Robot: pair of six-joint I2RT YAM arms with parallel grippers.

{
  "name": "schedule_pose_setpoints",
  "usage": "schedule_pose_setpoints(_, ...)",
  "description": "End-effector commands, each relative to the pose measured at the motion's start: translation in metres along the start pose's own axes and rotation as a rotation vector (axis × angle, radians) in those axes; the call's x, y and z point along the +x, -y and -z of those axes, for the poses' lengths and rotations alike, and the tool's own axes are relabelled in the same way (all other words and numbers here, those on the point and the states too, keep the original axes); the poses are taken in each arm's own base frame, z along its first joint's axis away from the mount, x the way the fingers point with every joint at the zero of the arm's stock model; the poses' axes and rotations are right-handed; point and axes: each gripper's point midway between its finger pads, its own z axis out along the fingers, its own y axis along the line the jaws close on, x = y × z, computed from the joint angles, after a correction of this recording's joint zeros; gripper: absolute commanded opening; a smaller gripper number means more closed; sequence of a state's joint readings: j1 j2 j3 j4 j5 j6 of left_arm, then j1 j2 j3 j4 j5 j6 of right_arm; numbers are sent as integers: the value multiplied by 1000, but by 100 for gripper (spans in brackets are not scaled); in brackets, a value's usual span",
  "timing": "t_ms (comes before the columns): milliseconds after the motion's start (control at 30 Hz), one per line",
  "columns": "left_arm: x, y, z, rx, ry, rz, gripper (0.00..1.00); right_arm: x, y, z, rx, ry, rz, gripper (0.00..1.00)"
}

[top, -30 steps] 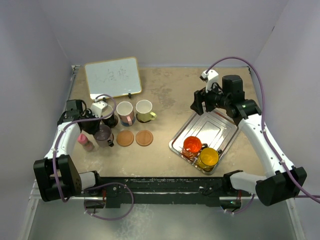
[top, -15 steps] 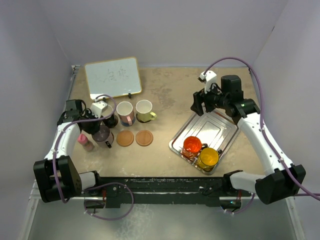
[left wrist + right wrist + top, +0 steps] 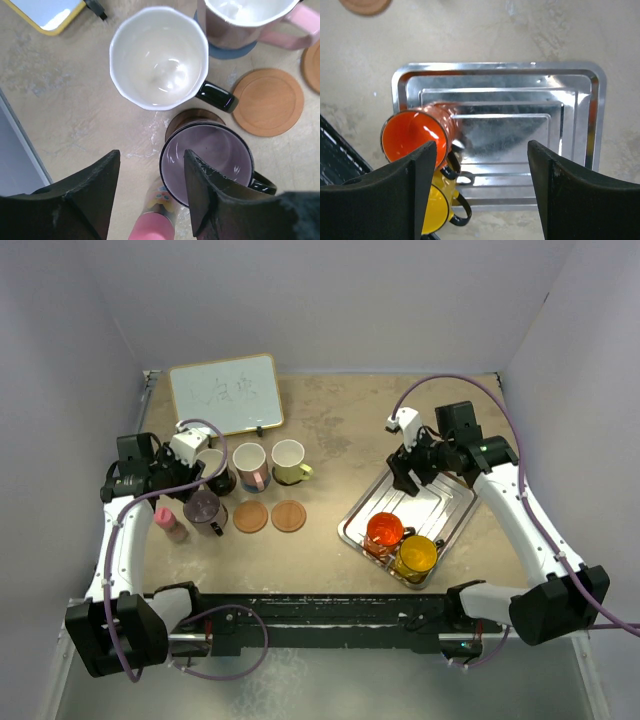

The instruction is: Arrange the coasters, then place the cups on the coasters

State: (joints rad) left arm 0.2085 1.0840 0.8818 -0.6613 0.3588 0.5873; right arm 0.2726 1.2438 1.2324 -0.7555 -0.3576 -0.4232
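Note:
The smoky purple cup (image 3: 207,160) stands on a dark brown coaster (image 3: 192,117). My left gripper (image 3: 150,195) hangs open above its left rim, holding nothing. Behind it stand the black cup (image 3: 159,64), the pink cup (image 3: 240,20) on a blue-grey coaster (image 3: 235,50), and the yellow-green cup (image 3: 290,460). Two tan coasters (image 3: 250,516) (image 3: 288,516) lie bare. The red-orange cup (image 3: 415,137) and the yellow cup (image 3: 437,205) sit on the metal tray (image 3: 495,75). My right gripper (image 3: 482,195) hovers open over the tray, empty. From above, the left gripper (image 3: 170,480) is left of the cups and the right gripper (image 3: 412,478) is over the tray's far end.
A small pink bottle (image 3: 152,227) stands close to the purple cup's left side, under my left fingers. A whiteboard (image 3: 225,393) lies at the back left. Side walls close in the table. The tray (image 3: 440,502) takes up the right middle.
My left gripper has opened and risen above the purple cup on its dark coaster. My right gripper has moved nearer, over the tray.

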Motion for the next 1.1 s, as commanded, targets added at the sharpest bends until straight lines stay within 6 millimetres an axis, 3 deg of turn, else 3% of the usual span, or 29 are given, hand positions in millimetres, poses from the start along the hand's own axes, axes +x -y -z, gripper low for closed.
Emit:
schedule_pose_setpoints(0,-44,2,22,20,148,37,54,30,-19,17,-89,-97,131,76)
schedule_pose_setpoints(233,-79,15,37,99,271,78,68,74,-36,-4,-158,-212,121,73)
schedule_pose_setpoints(400,-90,23,37,156,300,105,73,94,-39,-24,-165,-262,96,68)
schedule_pose_setpoints(700,-100,40,23,156,309,55,78,100,-49,-56,-178,-340,71,57)
schedule_pose_setpoints(867,-114,51,23,154,349,7,79,106,-41,-65,-135,-388,46,41)
schedule_pose_setpoints(1067,-128,52,25,168,386,1,79,113,-46,-67,-164,-420,23,27)
